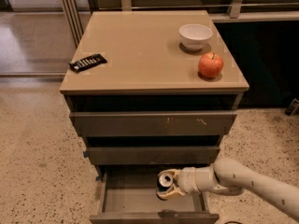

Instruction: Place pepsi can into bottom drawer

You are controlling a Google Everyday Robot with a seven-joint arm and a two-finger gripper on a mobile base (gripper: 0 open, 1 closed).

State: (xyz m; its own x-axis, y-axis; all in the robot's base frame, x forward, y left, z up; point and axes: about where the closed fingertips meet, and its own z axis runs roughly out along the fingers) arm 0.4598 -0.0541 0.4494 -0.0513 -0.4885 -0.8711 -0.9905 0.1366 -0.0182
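Observation:
The bottom drawer [135,204] is pulled open at the foot of the grey-brown cabinet, its inside bare. My gripper [167,185] reaches in from the right on a white arm and is shut on the pepsi can [164,180]. The can's silver top faces up toward the camera; its dark body is mostly hidden by the fingers [171,193]. The can hangs inside the drawer's opening, right of its middle, still well above the drawer floor.
On the cabinet top stand a white bowl [195,35] and a red apple [210,65] at the right, and a black remote-like object [87,62] at the left. The two upper drawers [154,123] are nearly closed. Speckled floor lies all around.

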